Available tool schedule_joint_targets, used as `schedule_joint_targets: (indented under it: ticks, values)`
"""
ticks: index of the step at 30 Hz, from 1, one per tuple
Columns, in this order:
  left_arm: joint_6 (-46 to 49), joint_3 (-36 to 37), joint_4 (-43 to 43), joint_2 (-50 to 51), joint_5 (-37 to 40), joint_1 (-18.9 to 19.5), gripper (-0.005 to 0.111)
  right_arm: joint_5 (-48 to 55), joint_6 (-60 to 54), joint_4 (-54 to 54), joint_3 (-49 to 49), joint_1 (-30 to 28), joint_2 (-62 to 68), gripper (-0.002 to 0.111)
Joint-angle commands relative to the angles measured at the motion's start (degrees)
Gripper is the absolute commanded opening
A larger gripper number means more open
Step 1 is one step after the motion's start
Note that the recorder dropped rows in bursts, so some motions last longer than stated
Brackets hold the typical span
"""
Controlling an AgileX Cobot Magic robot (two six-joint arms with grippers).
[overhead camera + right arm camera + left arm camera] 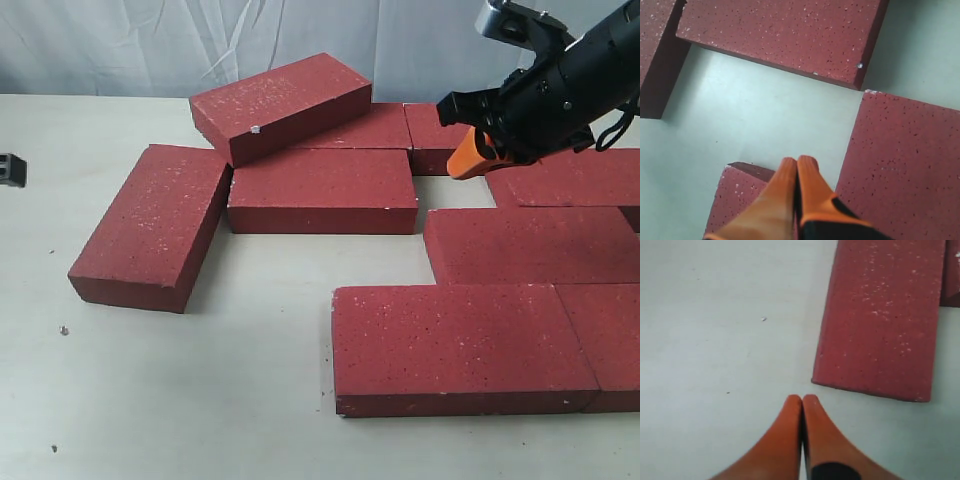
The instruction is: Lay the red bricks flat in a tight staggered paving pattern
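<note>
**Q:** Where are the red bricks (322,190)?

**A:** They are on the pale table (200,400), grouped from the left side to the right edge of the exterior view. Two front bricks lie flat, end to end and touching. The next row back is offset from them, and a bare strip of table separates that row from the central brick. The tilted brick (280,105) rests on top of the rear bricks with one end raised, and a small white chip (256,129) shows on its front edge. The left brick (150,225) lies flat at an angle, with one corner just beside the central brick.

**Q:** What is the state of the right gripper (470,158)?

**A:** It hangs above the gap between the rear bricks. In the right wrist view its orange fingers (810,180) are pressed together and hold nothing.

**Q:** And the left gripper (802,398)?

**A:** Its jaws are pressed together with nothing between them. It is over bare table, and a flat brick (880,315) lies near the fingertips without touching them.

**Q:** What is in the background?

**A:** A white cloth backdrop (150,40) hangs behind the table.
</note>
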Motion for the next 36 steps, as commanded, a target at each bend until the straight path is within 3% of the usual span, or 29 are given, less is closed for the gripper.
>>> schedule_joint_targets:
  ticks: [1,9,14,26,36]
  values:
    - [2.1,-4.2,-2.7,6.6,-3.9,-5.4,0.000,0.4,-0.1,-0.2,-0.1,-0.2,-0.5,-0.001]
    - [2.3,-13.4,-2.7,18.2,-5.1,-14.7,0.000,0.0,-0.1,-0.2,-0.1,-0.2,-0.5,-0.001]
    - [2.3,-19.5,-2.4,23.8,-5.2,-17.5,0.000,-0.7,-0.1,-0.1,-0.1,-0.2,-0.4,-0.001]
    - [2.5,-31.6,-6.3,37.2,-5.2,-18.0,0.000,-0.7,0.0,-0.1,-0.1,-0.2,-0.4,-0.001]
    - [3.4,-32.4,-9.9,43.4,-11.0,-18.0,0.000,-1.6,0.0,0.6,-0.1,-0.2,-0.4,-0.001]
